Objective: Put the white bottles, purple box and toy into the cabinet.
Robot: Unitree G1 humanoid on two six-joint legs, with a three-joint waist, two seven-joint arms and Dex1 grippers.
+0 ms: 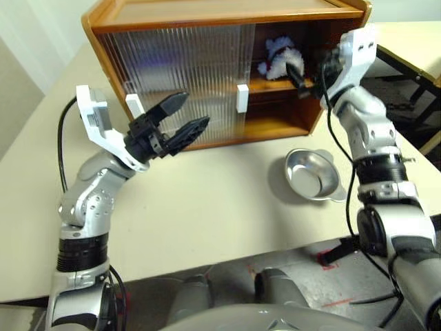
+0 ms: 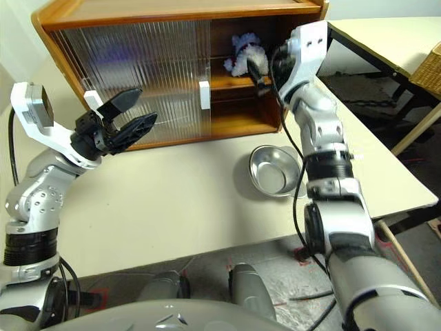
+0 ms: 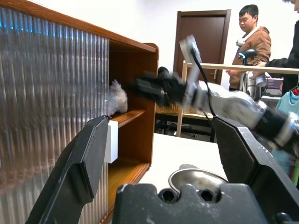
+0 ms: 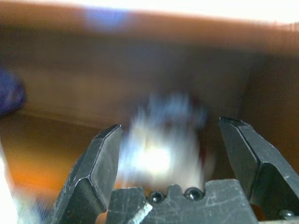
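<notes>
The cabinet [image 1: 172,21] stands at the back of the table, its ribbed sliding doors covering the left and its right side standing open. The toy [image 1: 278,58], fluffy and white, rests on the upper shelf in that open side. My right gripper [image 1: 306,72] is at the opening, open, and the toy [image 4: 161,149] lies just beyond its fingers, not gripped. In front of the sliding doors my left gripper [image 1: 196,110] hangs above the table, open and empty. The white bottles and the purple box are hidden.
A shiny steel bowl [image 1: 313,174] sits on the table in front of the cabinet's open side, below my right arm. White handles [image 1: 242,98] mark the door edges. Another table [image 2: 386,34] stands to the right. Two people [image 3: 250,37] stand in the background.
</notes>
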